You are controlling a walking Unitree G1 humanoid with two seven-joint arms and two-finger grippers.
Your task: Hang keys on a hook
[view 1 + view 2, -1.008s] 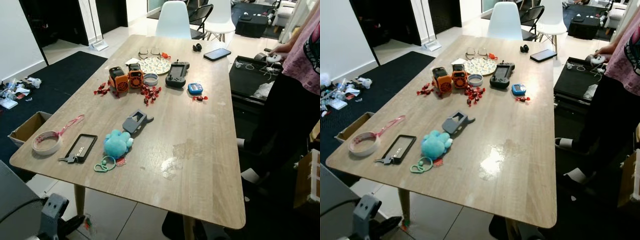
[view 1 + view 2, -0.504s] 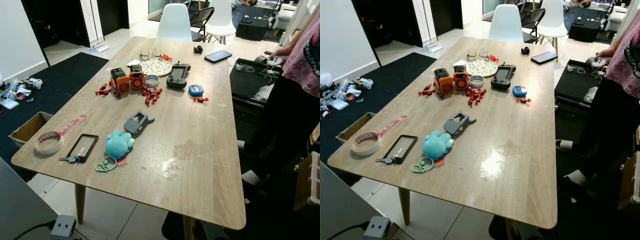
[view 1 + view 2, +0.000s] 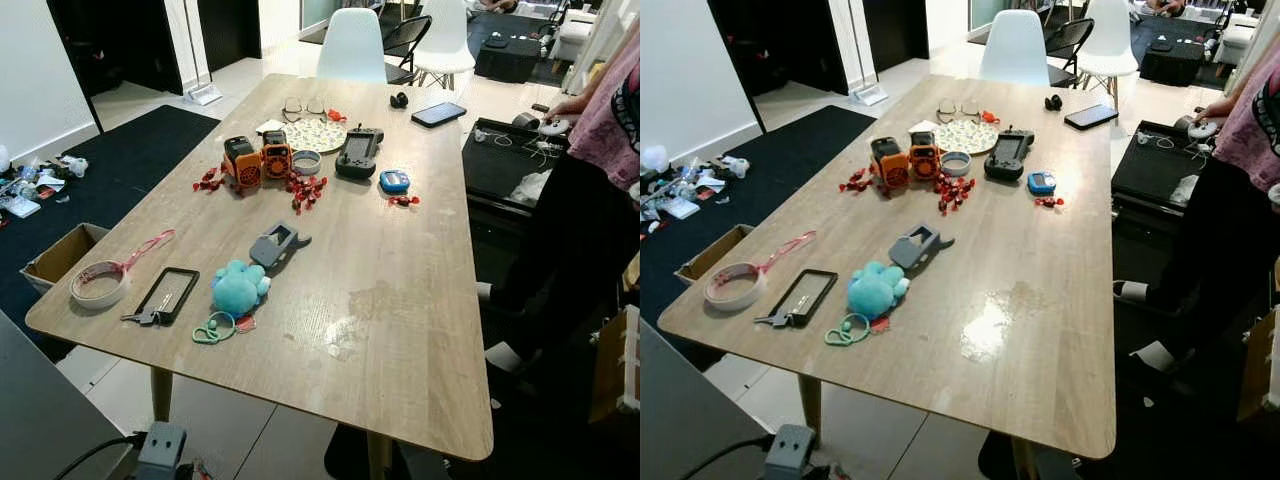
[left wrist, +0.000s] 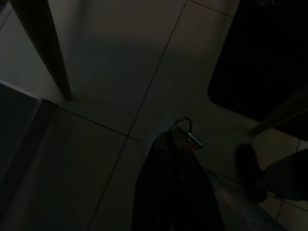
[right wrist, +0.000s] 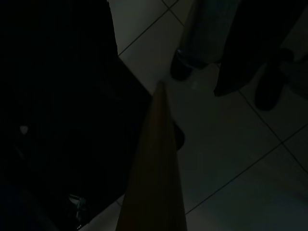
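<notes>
Pinching a metal key ring (image 4: 185, 126) at the tips of the left gripper (image 4: 169, 137), fingers pressed together, small red bit showing beside the ring

Hanging low over the tiled floor (image 4: 110, 72), near left of the wooden table (image 3: 400, 330), left arm (image 3: 160, 448) peeking in at the near edge

Lying on the table's near left: flat key (image 3: 135, 318) touching a black frame (image 3: 167, 294), teal plush (image 3: 237, 290) just right of it, tape roll (image 3: 97, 283) further left

Standing at the right side: a person (image 3: 600, 180)
</notes>
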